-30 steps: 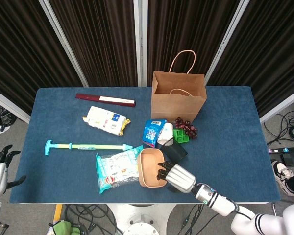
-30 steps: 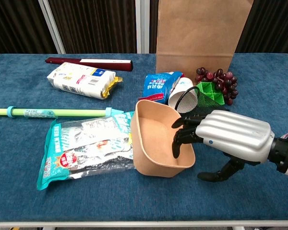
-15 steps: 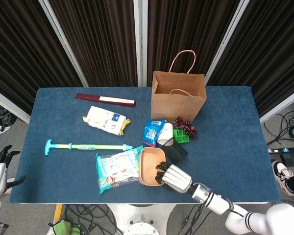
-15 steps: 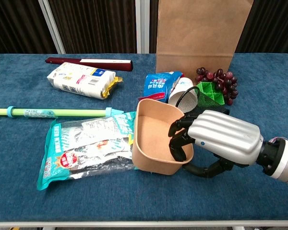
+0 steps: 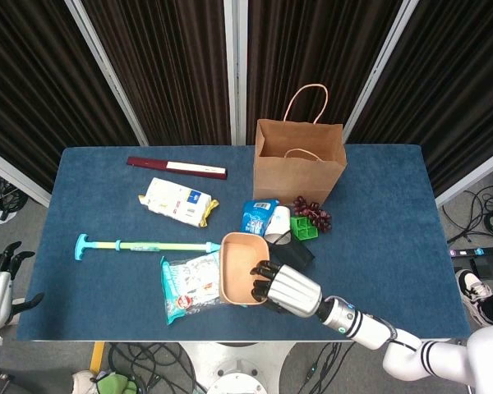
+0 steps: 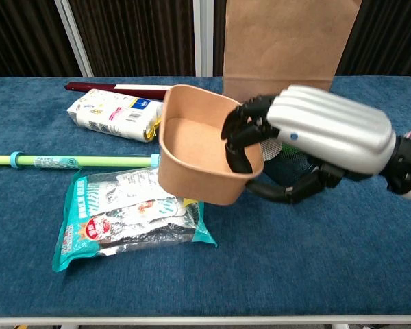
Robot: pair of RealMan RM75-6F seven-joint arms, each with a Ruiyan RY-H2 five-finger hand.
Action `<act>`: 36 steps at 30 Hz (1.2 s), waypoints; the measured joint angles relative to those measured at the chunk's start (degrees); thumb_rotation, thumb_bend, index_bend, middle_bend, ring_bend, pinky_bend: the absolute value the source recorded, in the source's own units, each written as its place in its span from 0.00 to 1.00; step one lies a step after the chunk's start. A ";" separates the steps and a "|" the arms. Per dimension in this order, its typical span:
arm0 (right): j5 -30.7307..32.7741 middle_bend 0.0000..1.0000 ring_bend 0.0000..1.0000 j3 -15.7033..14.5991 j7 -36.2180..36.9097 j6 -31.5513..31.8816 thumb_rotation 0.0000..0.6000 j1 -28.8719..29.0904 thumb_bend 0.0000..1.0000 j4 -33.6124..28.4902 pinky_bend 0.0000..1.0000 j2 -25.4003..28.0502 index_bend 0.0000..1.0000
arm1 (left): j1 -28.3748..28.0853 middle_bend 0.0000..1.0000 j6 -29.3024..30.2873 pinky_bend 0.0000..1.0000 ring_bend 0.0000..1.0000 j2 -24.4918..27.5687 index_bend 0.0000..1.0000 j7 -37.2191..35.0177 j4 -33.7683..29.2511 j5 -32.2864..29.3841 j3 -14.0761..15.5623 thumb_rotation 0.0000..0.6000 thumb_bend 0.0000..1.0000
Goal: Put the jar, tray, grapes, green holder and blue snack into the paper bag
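The right hand (image 6: 315,140) is gripping the tan paper tray (image 6: 205,154) by its near-right rim, dark fingers (image 6: 236,133) hooking over the edge into the tray and the thumb curling beneath it, so the tray is hanging clear of the blue counter (image 6: 329,260) with its open side tilted toward the camera. In the head view the tray (image 5: 240,267) is sitting above the right edge of the clear snack packet (image 5: 189,283), which is lying flat on the counter. The paper bag (image 5: 298,160) is standing upright and open at the back of the counter, well apart from the tray. In front of the bag, the blue snack (image 5: 255,217) is lying beside a white jar (image 5: 278,223) on its side, with the green holder (image 5: 304,227) and the grapes (image 5: 312,213) just to the right of them. A black mesh cup (image 5: 296,253) is lying just behind the hand. Further left, a white and yellow packet (image 5: 177,201), a dark red flat box (image 5: 177,167) and a long green and teal stick (image 5: 144,245) are resting on the counter. The left hand (image 5: 2,283) is hanging off the counter's left edge, its fingers spread and holding nothing.
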 measured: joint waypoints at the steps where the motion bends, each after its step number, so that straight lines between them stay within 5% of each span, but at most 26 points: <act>1: 0.25 0.59 0.27 1.09 0.02 0.28 1.00 0.61 0.40 -1.87 0.28 1.38 0.71 | 0.00 0.24 -0.01 0.23 0.24 0.08 0.32 0.06 -0.08 0.00 0.01 1.00 0.10; 19: 17.71 0.59 0.27 18.23 8.47 -1.65 1.00 5.92 0.40 -20.76 0.29 21.99 0.70 | -0.67 0.24 -0.42 0.23 0.24 0.30 0.32 0.22 -0.32 0.72 0.04 1.00 0.09; 36: 41.51 0.56 0.27 28.14 20.64 -11.84 1.00 7.85 0.39 -18.34 0.28 22.61 0.67 | -0.25 0.24 -0.79 0.23 0.24 -0.15 0.32 -0.98 0.53 0.60 0.80 1.00 0.10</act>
